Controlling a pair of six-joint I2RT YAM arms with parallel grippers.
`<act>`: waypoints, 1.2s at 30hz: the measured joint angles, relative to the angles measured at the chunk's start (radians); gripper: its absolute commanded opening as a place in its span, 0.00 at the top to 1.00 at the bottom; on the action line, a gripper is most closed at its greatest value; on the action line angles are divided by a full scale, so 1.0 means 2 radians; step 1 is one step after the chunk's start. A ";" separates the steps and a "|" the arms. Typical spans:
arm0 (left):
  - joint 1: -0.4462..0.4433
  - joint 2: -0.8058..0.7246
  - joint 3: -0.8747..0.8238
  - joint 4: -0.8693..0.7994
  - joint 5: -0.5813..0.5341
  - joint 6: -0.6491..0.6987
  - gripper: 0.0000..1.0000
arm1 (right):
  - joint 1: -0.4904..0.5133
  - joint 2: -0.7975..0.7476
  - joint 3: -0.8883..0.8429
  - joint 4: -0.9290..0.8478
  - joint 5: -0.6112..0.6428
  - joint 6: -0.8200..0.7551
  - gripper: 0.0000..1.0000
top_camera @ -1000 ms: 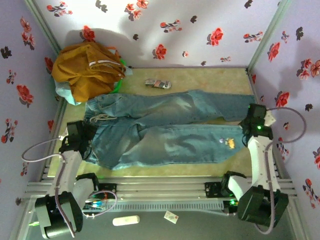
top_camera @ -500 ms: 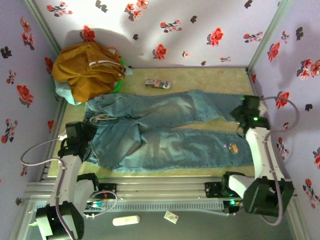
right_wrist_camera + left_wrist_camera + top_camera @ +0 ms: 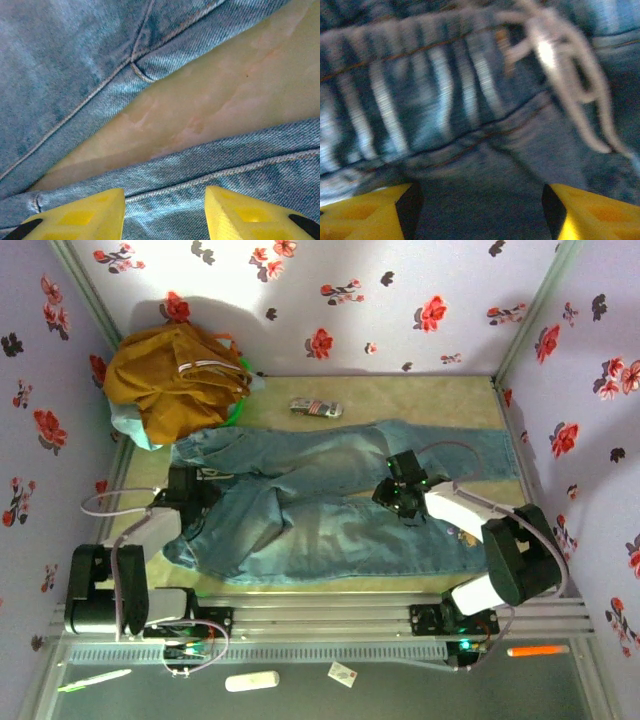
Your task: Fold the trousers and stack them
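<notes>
mustard garment [image 3: 175, 380] back-left corner | teal cloth [image 3: 130, 426] under it | small packet [image 3: 316, 407] near back wall

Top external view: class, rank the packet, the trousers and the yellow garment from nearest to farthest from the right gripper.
1. Trousers, directly beneath the right gripper.
2. Packet, beyond it, slightly to the left.
3. Yellow garment, heaped in the far-left corner.
</notes>
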 measured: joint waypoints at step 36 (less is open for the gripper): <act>-0.078 0.119 0.204 -0.144 -0.021 0.063 0.50 | -0.102 0.074 0.092 0.087 -0.100 0.001 0.35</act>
